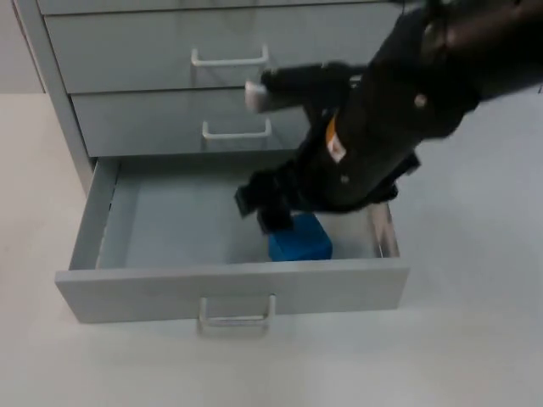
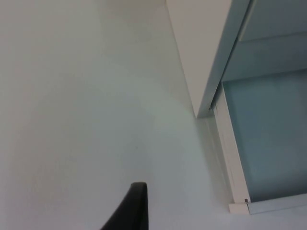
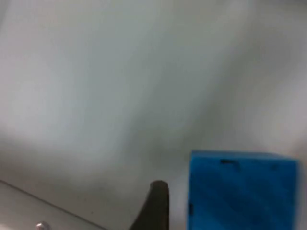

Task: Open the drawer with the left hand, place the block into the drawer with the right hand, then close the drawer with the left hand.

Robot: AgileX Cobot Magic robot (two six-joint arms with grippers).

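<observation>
A grey drawer cabinet point(image 1: 170, 51) stands on a white tabletop point(image 1: 475, 339), and its lowest drawer point(image 1: 170, 229) is pulled fully out, its front panel and white handle point(image 1: 236, 315) towards the camera. Inside that drawer, near its front wall and towards its right side, sits a blue block point(image 1: 301, 240) on the drawer floor. The right gripper point(image 1: 270, 212) reaches down into the drawer and hangs just above and behind the block — it is partly open, not closed on the block. In the right wrist view the block point(image 3: 240, 191) lies just beside one black fingertip point(image 3: 156, 203). The left gripper waits over bare tabletop point(image 2: 86, 105) beside the drawer's left side wall point(image 2: 230, 153); its state cannot be told. An orange label point(image 1: 333, 142) marks the right arm — its writing is unreadable.
</observation>
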